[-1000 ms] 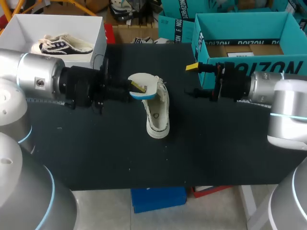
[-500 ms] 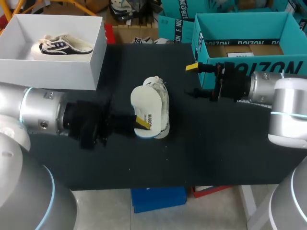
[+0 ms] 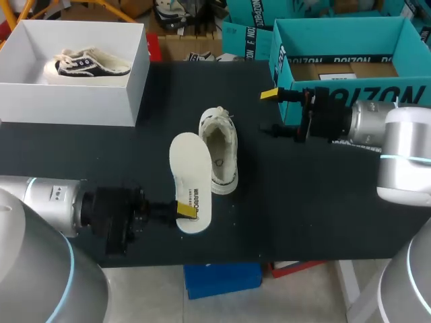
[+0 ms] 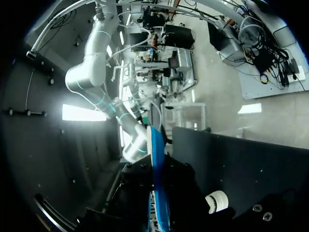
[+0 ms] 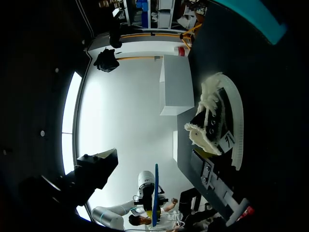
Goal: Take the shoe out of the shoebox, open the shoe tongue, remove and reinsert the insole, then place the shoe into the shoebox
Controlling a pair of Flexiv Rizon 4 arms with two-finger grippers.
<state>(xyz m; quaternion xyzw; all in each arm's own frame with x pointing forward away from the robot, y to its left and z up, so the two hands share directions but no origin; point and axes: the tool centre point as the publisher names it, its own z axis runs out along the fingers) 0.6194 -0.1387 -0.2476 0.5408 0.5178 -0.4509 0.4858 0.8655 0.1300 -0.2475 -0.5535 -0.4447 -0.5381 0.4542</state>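
My left claw point(image 3: 186, 210) pinches the insole point(image 3: 189, 171) by its heel end only, the rest reaching out just beside the shoe point(image 3: 220, 151) on the worktop point(image 3: 303, 202); so thin a hold could let it swing or slip; fed back askew, it may catch the collar, buckle, or shove the unheld shoe along; my right claw point(image 3: 272, 112) stands wide and empty near the teal shoebox point(image 3: 350, 91).

We see a wide table point(image 3: 303, 208) with a matte black top, evenly lit, its front edge straight.
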